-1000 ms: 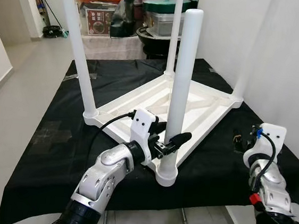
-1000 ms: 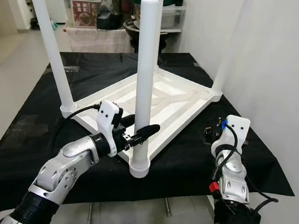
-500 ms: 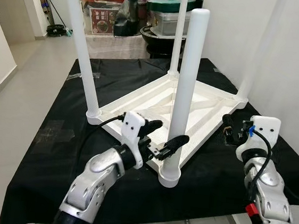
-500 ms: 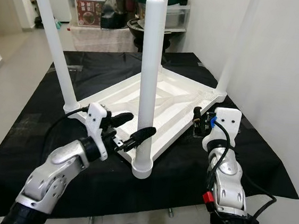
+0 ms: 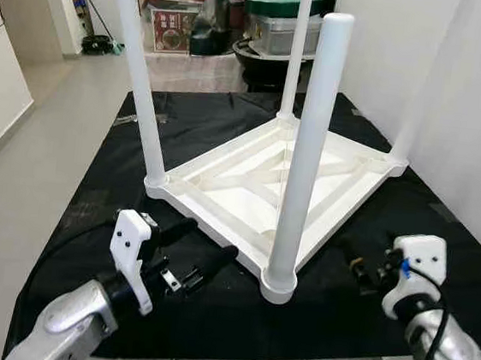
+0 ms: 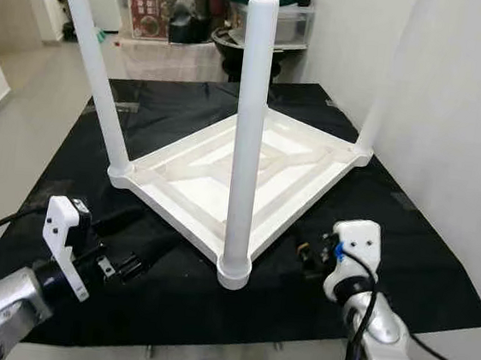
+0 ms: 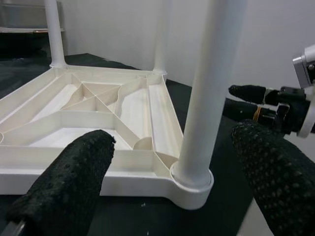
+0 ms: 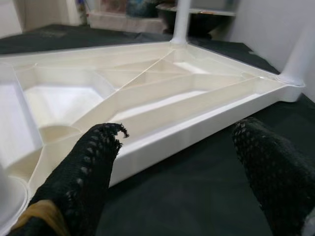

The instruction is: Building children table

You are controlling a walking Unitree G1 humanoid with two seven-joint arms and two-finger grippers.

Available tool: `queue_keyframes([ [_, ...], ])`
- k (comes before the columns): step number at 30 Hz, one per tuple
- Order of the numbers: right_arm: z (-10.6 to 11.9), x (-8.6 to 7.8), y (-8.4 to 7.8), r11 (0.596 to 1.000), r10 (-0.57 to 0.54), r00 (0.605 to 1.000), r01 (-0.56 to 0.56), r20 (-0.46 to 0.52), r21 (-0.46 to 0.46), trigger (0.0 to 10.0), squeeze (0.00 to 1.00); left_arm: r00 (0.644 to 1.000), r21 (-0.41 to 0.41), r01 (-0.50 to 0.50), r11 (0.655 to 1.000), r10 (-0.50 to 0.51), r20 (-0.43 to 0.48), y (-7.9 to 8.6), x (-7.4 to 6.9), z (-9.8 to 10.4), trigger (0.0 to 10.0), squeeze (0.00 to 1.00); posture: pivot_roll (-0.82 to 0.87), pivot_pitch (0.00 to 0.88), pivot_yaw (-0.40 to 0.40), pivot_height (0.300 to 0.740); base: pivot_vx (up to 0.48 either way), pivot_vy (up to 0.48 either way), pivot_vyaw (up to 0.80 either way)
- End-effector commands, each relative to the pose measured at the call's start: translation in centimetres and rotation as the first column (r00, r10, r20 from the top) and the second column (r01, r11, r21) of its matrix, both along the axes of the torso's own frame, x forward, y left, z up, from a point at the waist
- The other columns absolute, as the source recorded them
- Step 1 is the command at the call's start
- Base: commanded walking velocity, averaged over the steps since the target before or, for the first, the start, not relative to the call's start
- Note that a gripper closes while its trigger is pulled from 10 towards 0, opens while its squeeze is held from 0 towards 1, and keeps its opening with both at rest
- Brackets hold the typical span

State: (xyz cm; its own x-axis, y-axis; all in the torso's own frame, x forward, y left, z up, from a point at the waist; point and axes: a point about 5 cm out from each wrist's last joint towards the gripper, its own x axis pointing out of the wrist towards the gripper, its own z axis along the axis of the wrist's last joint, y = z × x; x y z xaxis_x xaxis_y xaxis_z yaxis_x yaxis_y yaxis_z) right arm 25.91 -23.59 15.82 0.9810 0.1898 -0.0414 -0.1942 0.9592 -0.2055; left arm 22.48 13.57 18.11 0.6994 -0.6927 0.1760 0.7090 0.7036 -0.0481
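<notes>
Children's table (image 5: pixel 258 178), white plastic, lies upside down at the centre of a black cloth (image 5: pixel 91 207) covering a work surface. Four white legs point upward from its corners: the nearest leg (image 5: pixel 305 152) at 6 o'clock, others at 9, 12 and 3 o'clock. All four appear seated, so assembly looks nearly complete; turning the table upright likely remains.

Left gripper (image 5: pixel 188 256) hovers at 7 o'clock off the table, fingers spread apart, holding nothing. Right gripper (image 6: pixel 308 258) sits at 4 o'clock beside the table edge, fingers also apart and empty.

Beyond the cloth at 12 o'clock stand stacked storage boxes (image 5: pixel 175 27) and a covered pot (image 5: pixel 280 4). A white wall (image 5: pixel 480 111) rises close at 3 o'clock, crowding that leg.
</notes>
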Motion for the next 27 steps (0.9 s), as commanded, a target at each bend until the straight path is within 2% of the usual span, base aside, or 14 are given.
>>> queue_keyframes([
  [1, -0.5, -0.7, -0.2, 0.998, 0.062, 0.996, -0.064, -0.063, -0.02, 10.0, 0.0, 0.999, 0.024, -0.033, 0.999, 0.034, -0.023, 0.8, -0.3, -0.5, 10.0, 0.0, 0.0, 0.0, 0.0, 0.74, 0.0, 0.0, 0.0],
  [3, -0.4, -1.5, -1.3, 0.991, 0.116, 0.987, -0.123, -0.112, -0.057, 10.0, 0.0, 0.995, 0.04, -0.09, 0.995, 0.092, -0.037, 1.5, -0.2, -0.9, 10.0, 0.0, 0.0, 0.0, 0.001, 0.74, 0.0, 0.0, 0.0],
  [6, -0.2, -1.9, -1.4, 0.985, 0.152, 0.98, -0.16, -0.129, -0.058, 10.0, 0.0, 0.993, 0.043, -0.109, 0.993, 0.111, -0.043, 1.8, -0.1, -1.0, 10.0, 0.0, -0.01, 0.0, 0.005, 0.74, 0.0, 0.0, 0.0],
  [8, 0.5, -2.7, -0.6, 0.96, 0.27, 0.952, -0.278, -0.147, -0.034, 10.0, 0.0, 0.989, 0.068, -0.131, 0.989, 0.136, -0.062, 2.5, 0.2, -1.3, 10.0, 0.0, -0.01, 0.0, 0.008, 0.74, 0.0, 0.0, 0.0],
  [9, 0.5, -2.7, -0.6, 0.96, 0.27, 0.952, -0.278, -0.147, -0.034, 10.0, 0.0, 0.989, 0.068, -0.131, 0.989, 0.136, -0.062, 2.5, 0.2, -1.3, 10.0, 0.0, -0.01, 0.0, 0.008, 0.74, 0.0, 0.0, 0.0],
  [10, 0.8, -3.1, -0.2, 0.945, 0.318, 0.936, -0.325, -0.151, -0.024, 10.0, 0.0, 0.986, 0.083, -0.142, 0.986, 0.148, -0.077, 2.9, 0.2, -1.5, 10.0, 0.0, -0.01, 0.0, 0.008, 0.74, 0.0, 0.0, 0.0],
  [11, 1.2, -3.3, 0.1, 0.936, 0.349, 0.928, -0.353, -0.133, -0.007, 10.0, 0.0, 0.98, 0.122, -0.164, 0.979, 0.175, -0.094, 3.5, 0.3, -2.1, 10.0, 0.0, -0.01, 0.0, 0.009, 0.74, 0.0, 0.0, 0.0],
  [12, 1.2, -3.3, 0.1, 0.936, 0.349, 0.928, -0.353, -0.133, -0.007, 10.0, 0.0, 0.98, 0.122, -0.164, 0.979, 0.175, -0.094, 3.5, 0.3, -2.1, 10.0, 0.0, -0.01, 0.0, 0.009, 0.74, 0.0, 0.0, 0.0],
  [14, 1.6, -3.4, 1.2, 0.923, 0.384, 0.918, -0.383, -0.099, 0.028, 10.0, 0.0, 0.957, 0.179, -0.245, 0.953, 0.267, -0.111, 5.2, 0.6, -3.0, 10.0, 0.0, -0.01, 0.0, 0.009, 0.74, 0.0, 0.0, 0.0],
  [16, 1.6, -3.4, 1.2, 0.923, 0.384, 0.918, -0.383, -0.099, 0.028, 10.0, 0.0, 0.957, 0.179, -0.245, 0.953, 0.267, -0.111, 5.2, 0.6, -3.0, 10.0, 0.0, -0.01, 0.0, 0.009, 0.74, 0.0, 0.0, 0.0],
  [17, 1.7, -3.6, 2.1, 0.907, 0.422, 0.903, -0.419, -0.087, 0.051, 10.0, 0.0, 0.945, 0.193, -0.28, 0.94, 0.305, -0.114, 5.9, 0.7, -3.2, 10.0, 0.0, 0.0, 0.0, 0.006, 0.74, 0.0, 0.0, 0.0],
  [21, 1.7, -3.7, 2.8, 0.891, 0.454, 0.887, -0.449, -0.083, 0.066, 10.0, 0.0, 0.935, 0.202, -0.309, 0.929, 0.335, -0.114, 6.3, 0.7, -3.3, 10.0, 0.0, 0.0, 0.0, 0.003, 0.74, 0.0, 0.0, 0.0],
  [24, 1.6, -2.9, 4.1, 0.88, 0.474, 0.878, -0.469, -0.063, 0.076, 10.0, 0.0, 0.917, 0.202, -0.362, 0.91, 0.387, -0.102, 6.7, 1.1, -3.2, 10.0, 0.0, 0.01, 0.0, -0.007, 0.74, 0.0, 0.0, 0.0],
  [27, 1.7, -2.7, 4.4, 0.876, 0.48, 0.875, -0.476, -0.056, 0.081, 10.0, 0.0, 0.915, 0.2, -0.366, 0.909, 0.39, -0.101, 6.6, 1.2, -3.2, 10.0, 0.0, 0.01, 0.0, -0.007, 0.74, 0.0, 0.0, 0.0],
])
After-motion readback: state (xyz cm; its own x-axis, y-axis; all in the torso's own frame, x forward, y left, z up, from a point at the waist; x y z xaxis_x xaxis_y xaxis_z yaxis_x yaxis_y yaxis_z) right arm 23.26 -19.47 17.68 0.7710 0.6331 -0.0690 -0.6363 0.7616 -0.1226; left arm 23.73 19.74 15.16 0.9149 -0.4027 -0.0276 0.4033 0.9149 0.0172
